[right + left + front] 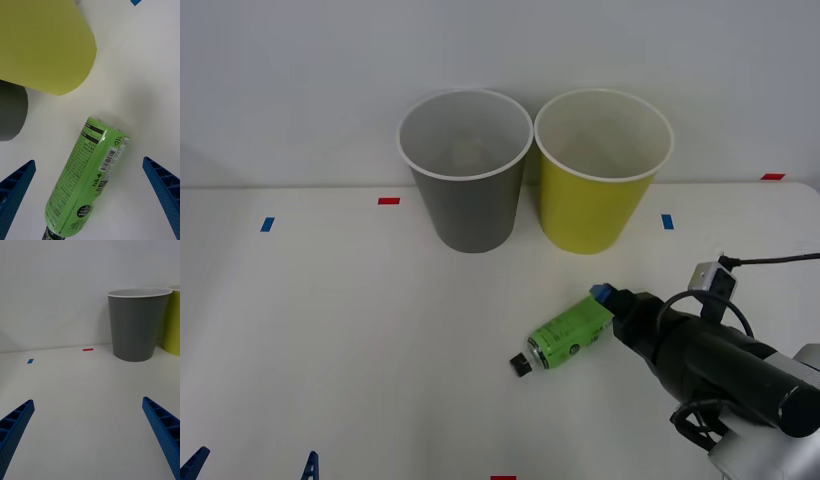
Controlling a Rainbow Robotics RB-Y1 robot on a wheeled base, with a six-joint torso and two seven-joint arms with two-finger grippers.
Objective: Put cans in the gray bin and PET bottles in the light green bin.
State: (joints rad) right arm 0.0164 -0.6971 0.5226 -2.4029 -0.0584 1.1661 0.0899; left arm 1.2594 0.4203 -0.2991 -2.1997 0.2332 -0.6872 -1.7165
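The small PET bottle [568,337] with a bright green printed label and black screw cap lies on its side on the white table [330,330], in front of the round yellow-green plastic bin [600,195], which stands just beside the round gray plastic bin [468,190]. The right gripper [90,195] has its blue ribbed fingers spread wide on either side of the bottle, gripping nothing. The left gripper [88,435] is wide open and empty, well above the table.

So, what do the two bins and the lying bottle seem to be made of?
The gray bin and the green bin look like smooth matte plastic: even colour, thin white rims, pale insides. The bottle seems to be plastic under a glossy printed green label, which shows highlights in the right wrist view; its cap looks like black plastic. The open right end effector is near it.
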